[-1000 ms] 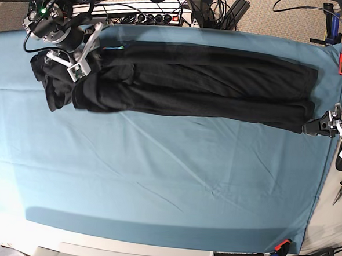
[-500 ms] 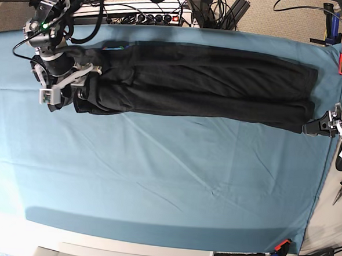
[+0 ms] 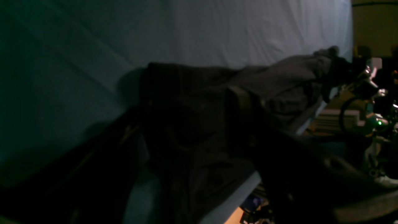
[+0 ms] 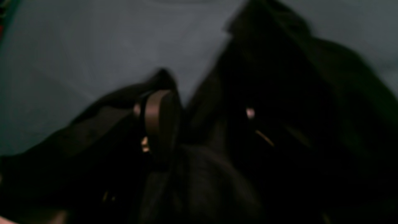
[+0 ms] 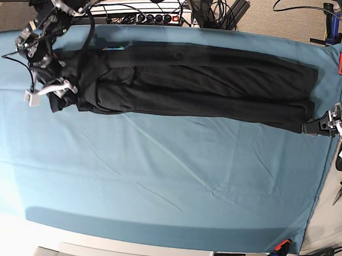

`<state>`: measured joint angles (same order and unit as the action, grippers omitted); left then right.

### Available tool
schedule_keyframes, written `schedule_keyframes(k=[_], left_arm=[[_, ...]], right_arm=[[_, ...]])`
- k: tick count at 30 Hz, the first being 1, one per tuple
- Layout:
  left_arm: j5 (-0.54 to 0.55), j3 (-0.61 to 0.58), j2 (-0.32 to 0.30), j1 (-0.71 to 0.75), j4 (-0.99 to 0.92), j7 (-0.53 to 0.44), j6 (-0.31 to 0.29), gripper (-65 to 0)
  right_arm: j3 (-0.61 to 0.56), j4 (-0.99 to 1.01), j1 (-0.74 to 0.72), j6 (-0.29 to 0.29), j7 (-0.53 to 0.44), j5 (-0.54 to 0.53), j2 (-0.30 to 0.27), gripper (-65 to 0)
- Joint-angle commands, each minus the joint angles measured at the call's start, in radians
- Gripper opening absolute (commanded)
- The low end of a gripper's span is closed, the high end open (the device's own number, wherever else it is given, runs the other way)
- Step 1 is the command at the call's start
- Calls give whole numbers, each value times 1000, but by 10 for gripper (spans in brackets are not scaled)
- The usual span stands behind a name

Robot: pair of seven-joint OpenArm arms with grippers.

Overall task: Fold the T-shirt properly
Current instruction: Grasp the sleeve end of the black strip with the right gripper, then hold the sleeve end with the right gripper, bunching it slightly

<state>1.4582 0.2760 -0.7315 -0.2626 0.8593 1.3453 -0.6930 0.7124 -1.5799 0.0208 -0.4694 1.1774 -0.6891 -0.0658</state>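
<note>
the t-shirt (image 5: pixel 197 83) lies as a long band across the far part of the teal cloth (image 5: pixel 156 173), its long axis running between the arms, the left gripper (image 5: pixel 328 123) part open at one end, the right gripper (image 5: pixel 48 91) spread over the other.

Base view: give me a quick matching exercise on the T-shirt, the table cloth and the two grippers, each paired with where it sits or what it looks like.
Things:
1. T-shirt
2. table cloth
3. left gripper
4. right gripper

Descriptions:
A. teal, covering the work surface
B. at the shirt's end on the view's right side
C. black, stretched in a long band along the far side of the cloth
D. at the bunched end of the shirt on the view's left side

Pairs: 1-C, 2-A, 3-B, 4-D
</note>
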Motion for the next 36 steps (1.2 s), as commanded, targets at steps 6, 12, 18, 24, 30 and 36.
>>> schedule_keyframes(k=[6,12,18,24,30,36], left_arm=[[25,6,-28,-20,13,-10,-5,-341],[25,6,-28,-20,13,-10,-5,-341],[25,6,-28,-20,13,-11,-5,-341],[25,6,-28,-20,13,-11,-5,-341],[25,6,-27,-20,13,-11,-5,-341],[25,6,-28,-20,13,-11,-5,-341]], right_arm=[[0,-51,-18,-42,32,-60,-14,-361],[0,-116,-18,-54,53,-59,-14,-361],[0,-115,-11,-54,58,-51,-14,-361],[-2,-113,14,-50,53,-32,-14,-361],[-66,-98,18,-35,48,2,-14,-361],[-162,-94,18,-34,44,18,-9,-361]])
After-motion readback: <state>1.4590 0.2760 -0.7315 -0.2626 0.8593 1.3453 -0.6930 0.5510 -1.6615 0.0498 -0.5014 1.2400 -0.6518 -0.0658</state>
